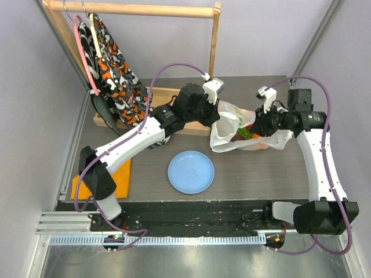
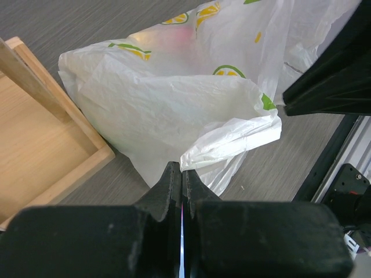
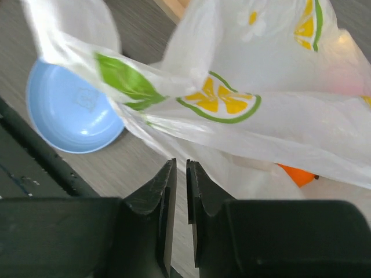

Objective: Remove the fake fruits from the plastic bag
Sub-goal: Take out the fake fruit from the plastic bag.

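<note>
1. Several fake fruits (image 1: 246,134) lie inside the plastic bag (image 1: 235,128); from above, red, green and orange pieces show through its open mouth.
2. 1 orange fruit (image 3: 297,174) peeks from under the film in the right wrist view; the other fruits are too hidden to name.
3. The bag sits on the grey table (image 1: 261,174), right of centre, between the 2 grippers, its white film printed with lemon slices and green leaves.
4. The left gripper (image 2: 181,171) is at the bag's left side with its fingers pressed together, pinching a folded edge of the film.
5. The right gripper (image 3: 181,165) is at the bag's right side, high above the table by the film; its fingers are almost together with only a thin slit between them, and I cannot tell whether any film is caught there.
6. A light-blue plate (image 1: 191,172) lies on the table just in front of the bag, near it but apart.
7. A wooden base (image 2: 40,145) stands just beside the bag's far left side, and a patterned garment (image 1: 116,75) hangs from the rack above it.
8. An orange cloth (image 1: 101,180) lies flat at the table's left edge, well apart from the bag.
</note>
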